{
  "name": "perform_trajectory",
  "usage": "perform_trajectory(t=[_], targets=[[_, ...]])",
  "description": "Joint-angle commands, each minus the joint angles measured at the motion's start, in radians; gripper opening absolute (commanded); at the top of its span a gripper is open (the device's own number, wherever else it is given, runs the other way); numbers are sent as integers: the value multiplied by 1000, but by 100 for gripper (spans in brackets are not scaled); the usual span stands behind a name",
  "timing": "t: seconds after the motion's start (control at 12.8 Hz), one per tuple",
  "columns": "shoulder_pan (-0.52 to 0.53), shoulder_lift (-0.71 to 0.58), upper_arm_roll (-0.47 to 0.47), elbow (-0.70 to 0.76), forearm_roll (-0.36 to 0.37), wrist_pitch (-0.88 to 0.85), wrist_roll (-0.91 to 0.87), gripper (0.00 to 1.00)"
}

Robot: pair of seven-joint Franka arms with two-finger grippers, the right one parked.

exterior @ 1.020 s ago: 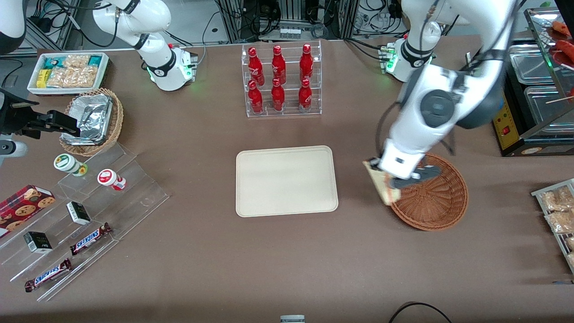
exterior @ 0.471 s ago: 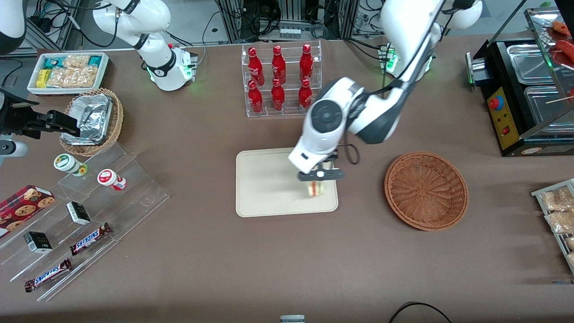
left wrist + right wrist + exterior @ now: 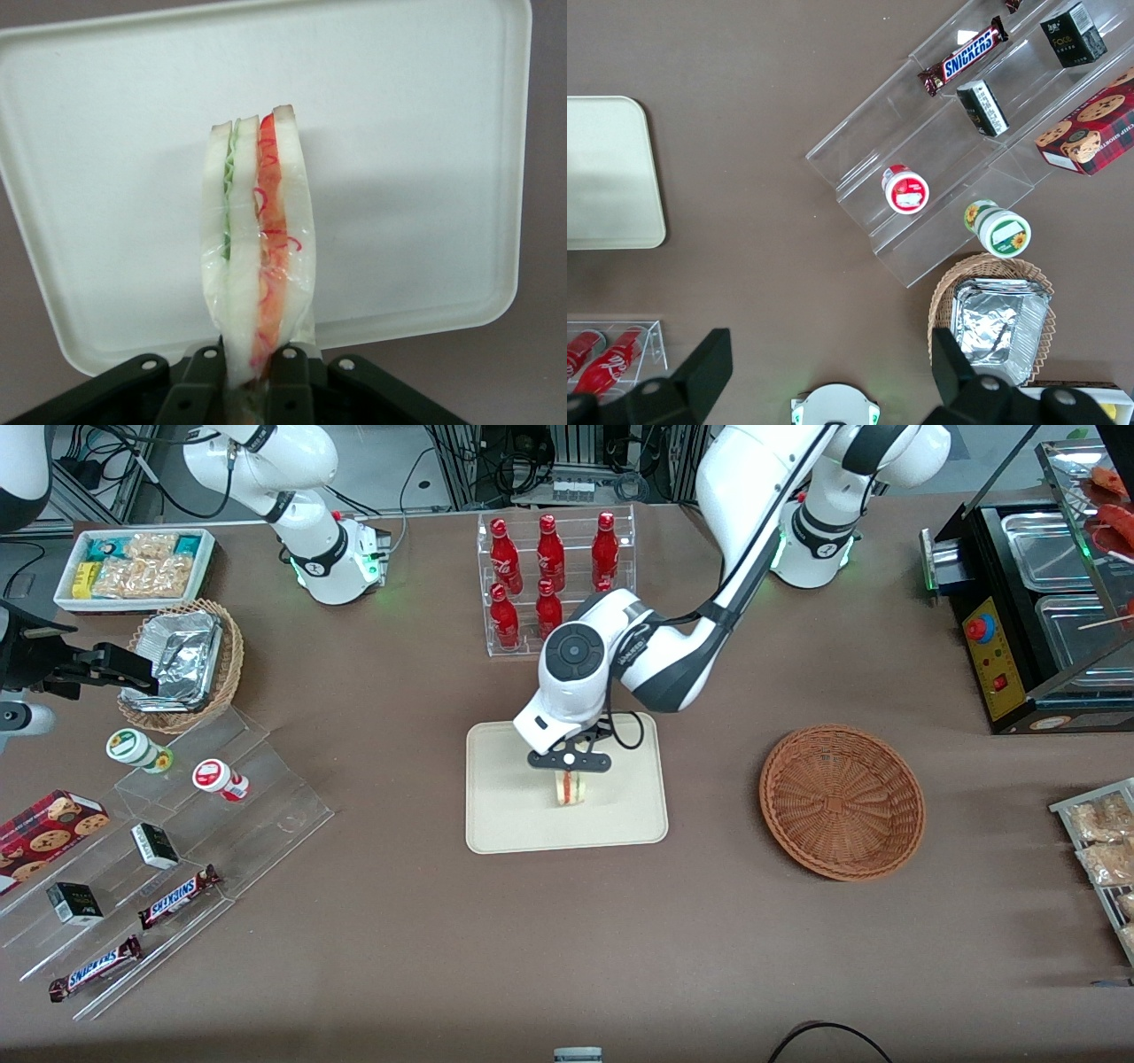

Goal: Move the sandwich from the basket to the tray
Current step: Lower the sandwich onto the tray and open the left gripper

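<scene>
One change: sandwich carried from basket side to mid tray within a second.
Gripper: clamped on sandwich, above tray.
Basket: empty.
Left: lower, release.

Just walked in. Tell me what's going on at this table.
The left arm's tool is over the flat cream-beige plastic tray, shut on a small triangular white-bread sandwich with red and green filling, which hangs with its cut edge toward the wrist camera. The round reddish-brown wicker basket, toward the working arm's end of the table, has nothing in it. The sandwich is not yet released.
</scene>
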Motion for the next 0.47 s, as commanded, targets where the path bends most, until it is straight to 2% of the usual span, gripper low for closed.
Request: perform_trajectory(t=[0.0, 0.39], targets=[[-27, 23, 14, 7, 3, 12, -16, 0], [-29, 56, 19, -22, 5, 58, -91, 0]])
